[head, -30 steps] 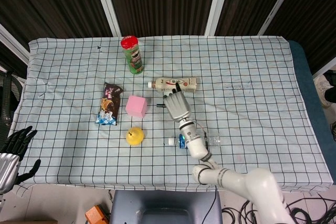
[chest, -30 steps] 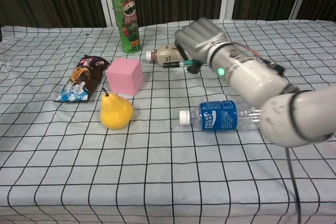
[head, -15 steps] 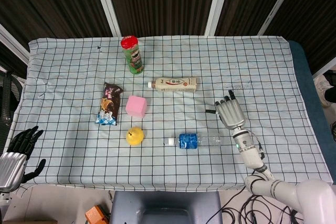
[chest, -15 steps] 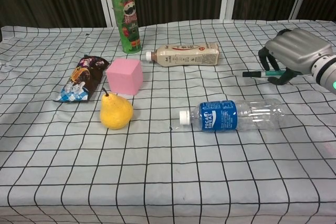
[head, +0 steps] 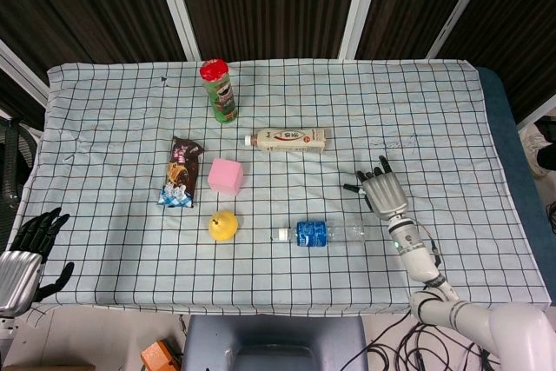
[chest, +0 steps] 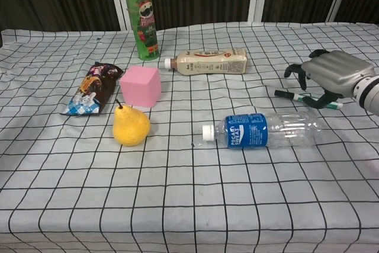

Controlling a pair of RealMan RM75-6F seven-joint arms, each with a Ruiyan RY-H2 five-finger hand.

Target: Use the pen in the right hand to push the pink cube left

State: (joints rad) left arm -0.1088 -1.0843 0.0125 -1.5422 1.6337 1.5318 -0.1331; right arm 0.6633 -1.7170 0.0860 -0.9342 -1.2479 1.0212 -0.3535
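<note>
The pink cube (head: 226,176) (chest: 141,86) sits on the checked cloth, left of centre. My right hand (head: 382,190) (chest: 328,78) is far to its right, low over the cloth, with its fingers spread and arched. The green pen (chest: 305,98) (head: 349,187) lies slanted on the cloth under those fingers, its dark tip pointing left; the fingers do not visibly clamp it. My left hand (head: 26,254) hangs off the table's front left corner with its fingers apart and nothing in it.
A yellow pear (head: 223,225) (chest: 130,125) stands just in front of the cube and a snack bag (head: 181,171) (chest: 92,89) lies to its left. A water bottle (head: 317,233) (chest: 260,130) lies between cube and right hand. Behind are a milk-tea bottle (head: 288,138) and a green can (head: 220,90).
My right hand swung from beside the cube far to the right with the pen, then sank; its fingers have spread and the pen has dropped onto the cloth.
</note>
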